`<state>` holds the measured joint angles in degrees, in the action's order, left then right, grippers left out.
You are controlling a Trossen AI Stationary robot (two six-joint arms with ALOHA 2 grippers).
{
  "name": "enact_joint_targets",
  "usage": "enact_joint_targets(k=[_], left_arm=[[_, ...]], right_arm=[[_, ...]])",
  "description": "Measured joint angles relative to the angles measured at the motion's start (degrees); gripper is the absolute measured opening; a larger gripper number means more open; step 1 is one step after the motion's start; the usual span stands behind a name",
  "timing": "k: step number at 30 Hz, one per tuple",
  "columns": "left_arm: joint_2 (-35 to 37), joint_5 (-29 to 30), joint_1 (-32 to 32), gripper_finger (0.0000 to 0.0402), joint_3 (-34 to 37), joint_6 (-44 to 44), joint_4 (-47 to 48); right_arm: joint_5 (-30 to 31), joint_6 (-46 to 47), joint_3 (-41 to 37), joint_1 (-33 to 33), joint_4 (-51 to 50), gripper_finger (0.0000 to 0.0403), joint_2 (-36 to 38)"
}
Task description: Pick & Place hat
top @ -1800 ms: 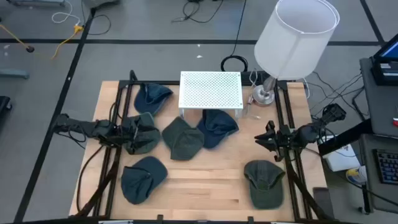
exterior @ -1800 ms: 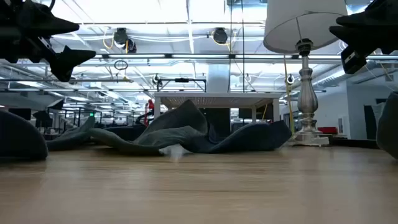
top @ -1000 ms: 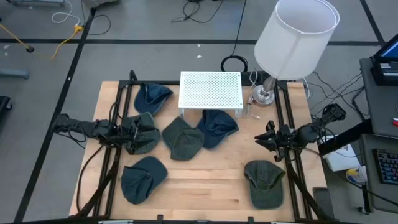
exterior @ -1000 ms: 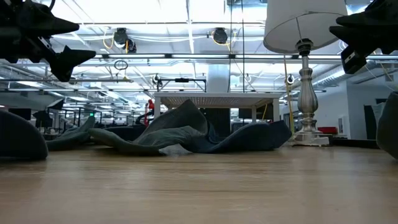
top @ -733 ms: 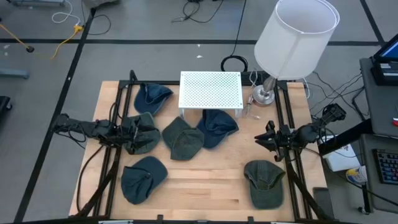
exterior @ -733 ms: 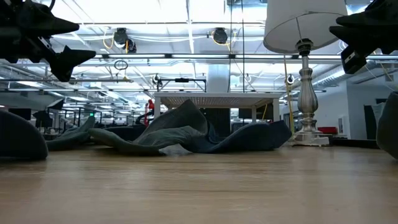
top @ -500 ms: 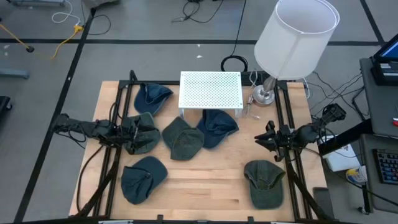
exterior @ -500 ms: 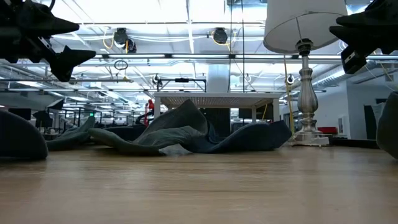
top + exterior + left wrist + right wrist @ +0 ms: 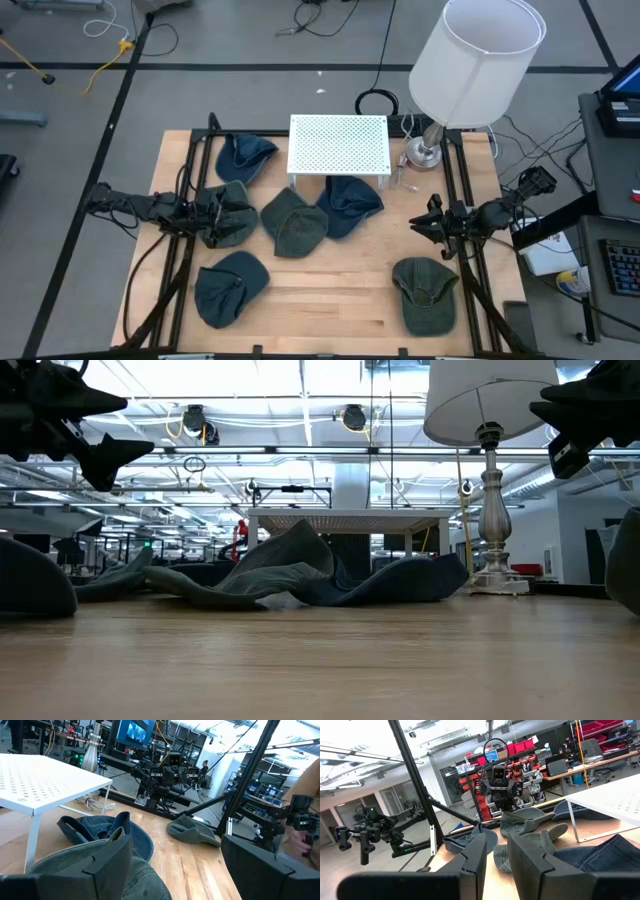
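Several caps lie on the wooden table in the high view: a blue one (image 9: 243, 155) far left, a green one (image 9: 236, 222) at the left, a green one (image 9: 292, 224) in the middle, a blue one (image 9: 351, 204) partly under the white stand, a blue-grey one (image 9: 228, 287) near left, and a green one (image 9: 425, 292) near right. My left gripper (image 9: 220, 214) hovers open above the left green cap (image 9: 90, 870). My right gripper (image 9: 428, 228) hangs in the air right of the middle, open by a narrow gap (image 9: 496, 860), touching nothing.
A white perforated stand (image 9: 338, 146) sits at the far middle, and a lamp with a white shade (image 9: 476, 50) stands on its silver base (image 9: 424, 152) at the far right. Black frame rails (image 9: 180, 260) run along both table sides. Bare wood (image 9: 330, 300) lies near the front.
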<state>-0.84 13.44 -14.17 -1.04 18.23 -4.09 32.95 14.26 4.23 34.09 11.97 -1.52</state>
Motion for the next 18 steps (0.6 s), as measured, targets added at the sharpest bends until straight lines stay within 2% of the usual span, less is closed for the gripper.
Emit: enact_joint_targets(k=[18], left_arm=[[0.0,0.0,0.0,0.0306,0.0,0.0,0.0]], right_arm=[[0.0,-0.4,0.0,0.0,-0.2,0.0070,0.0]])
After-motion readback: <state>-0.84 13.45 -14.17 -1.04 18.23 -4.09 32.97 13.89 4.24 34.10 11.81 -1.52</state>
